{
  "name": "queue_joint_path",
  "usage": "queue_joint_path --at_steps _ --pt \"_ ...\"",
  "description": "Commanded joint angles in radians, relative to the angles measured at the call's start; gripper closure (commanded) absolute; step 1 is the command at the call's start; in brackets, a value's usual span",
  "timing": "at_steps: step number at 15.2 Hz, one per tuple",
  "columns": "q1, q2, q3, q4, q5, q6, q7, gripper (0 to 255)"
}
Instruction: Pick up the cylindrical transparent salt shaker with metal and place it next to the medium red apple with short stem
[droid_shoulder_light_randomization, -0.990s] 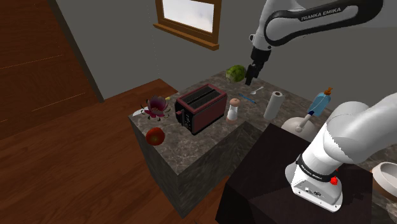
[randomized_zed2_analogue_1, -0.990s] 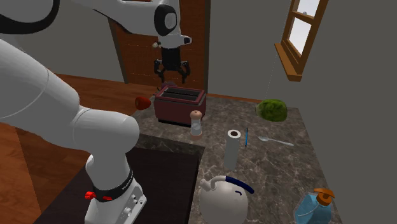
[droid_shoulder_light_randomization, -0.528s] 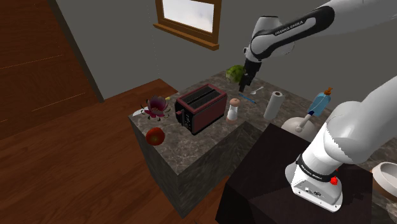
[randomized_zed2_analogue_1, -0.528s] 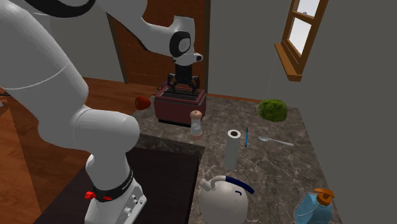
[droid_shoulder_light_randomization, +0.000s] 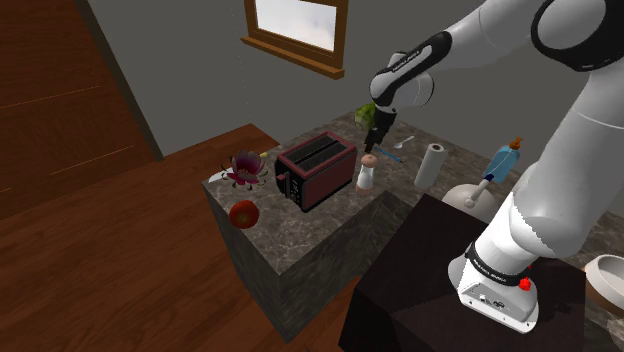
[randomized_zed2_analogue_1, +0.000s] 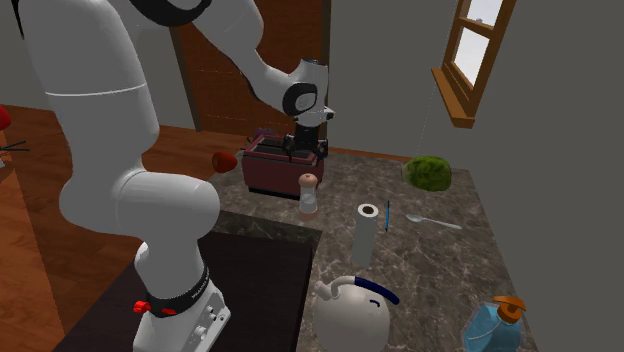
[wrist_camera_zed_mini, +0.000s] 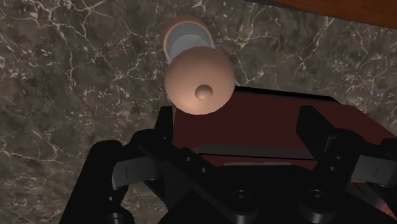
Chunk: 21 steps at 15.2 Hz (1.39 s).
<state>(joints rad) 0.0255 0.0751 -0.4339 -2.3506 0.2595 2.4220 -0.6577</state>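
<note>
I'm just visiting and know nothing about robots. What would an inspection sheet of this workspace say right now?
Surface: dark marbled counter.
Job's things: salt shaker upright beside the toaster; red apple on the toaster's other side, at the counter's corner.
Clutter: purple flower, green vegetable, spoon, paper towel roll, blue bottle, white kettle.
Grippers: gripper open, hovering above the salt shaker, not touching it.
Cables: nothing seen.
Surroundings: wooden floor, grey wall, window.

A dark red toaster (droid_shoulder_light_randomization: 316, 170) sits on the marble counter (randomized_zed2_analogue_1: 455, 255). A paper-towel roll (droid_shoulder_light_randomization: 430, 164) stands upright, well apart, to the shoulder view's right.
</note>
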Motion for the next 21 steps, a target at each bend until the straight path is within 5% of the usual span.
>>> queue_joint_path --at_steps 1,10,18,19,21 --pt "-0.018 0.093 0.004 0.047 0.09 0.022 -0.082 0" --pt "-0.057 0.242 0.06 0.089 0.227 0.1 -0.185 0" --pt "-0.058 0.249 0.064 0.09 0.233 0.106 -0.189 0" --pt "-0.058 0.249 0.064 0.09 0.233 0.106 -0.189 255" --pt "-0.058 0.248 0.064 0.09 0.233 0.106 -0.189 255"
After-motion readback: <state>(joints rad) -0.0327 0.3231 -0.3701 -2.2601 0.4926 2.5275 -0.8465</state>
